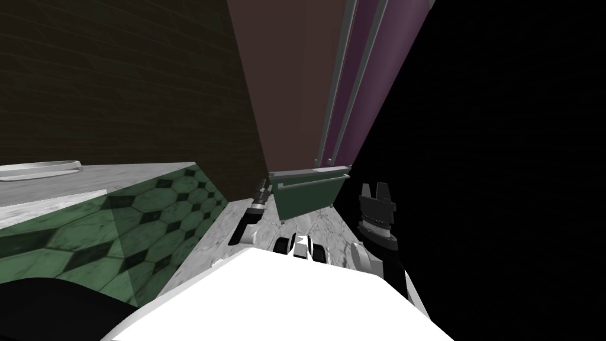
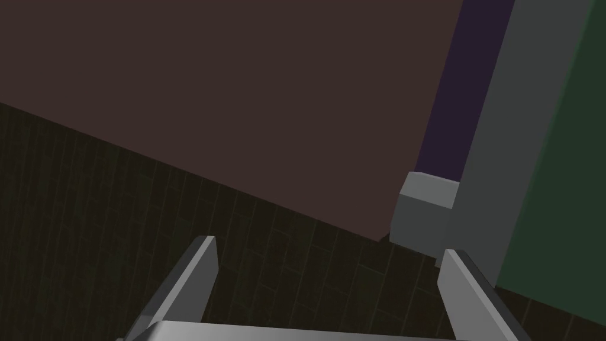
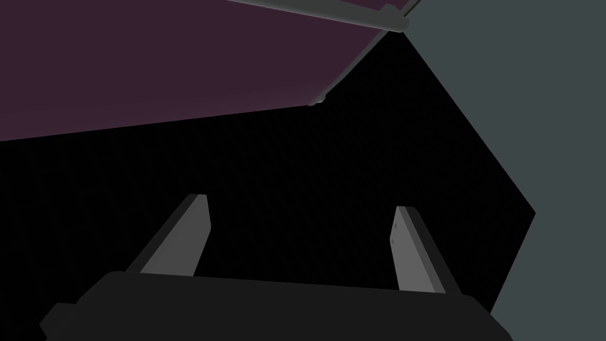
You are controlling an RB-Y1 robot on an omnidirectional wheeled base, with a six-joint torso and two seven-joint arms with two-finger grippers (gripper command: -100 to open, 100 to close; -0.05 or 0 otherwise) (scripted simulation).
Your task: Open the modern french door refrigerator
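left wrist view: left gripper (image 2: 328, 251) fingers wide apart, refrigerator (image 2: 266, 106) brown side just beyond them, grey handle end (image 2: 427, 210) beside one fingertip. right gripper (image 3: 302, 204) fingers wide, purple door (image 3: 148, 65) ahead.

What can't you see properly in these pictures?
Refrigerator top: cut off by the head view's upper edge.
Left pincer fingers: too small in the head view.
Door handle: mostly cut off by the right wrist view's edge.
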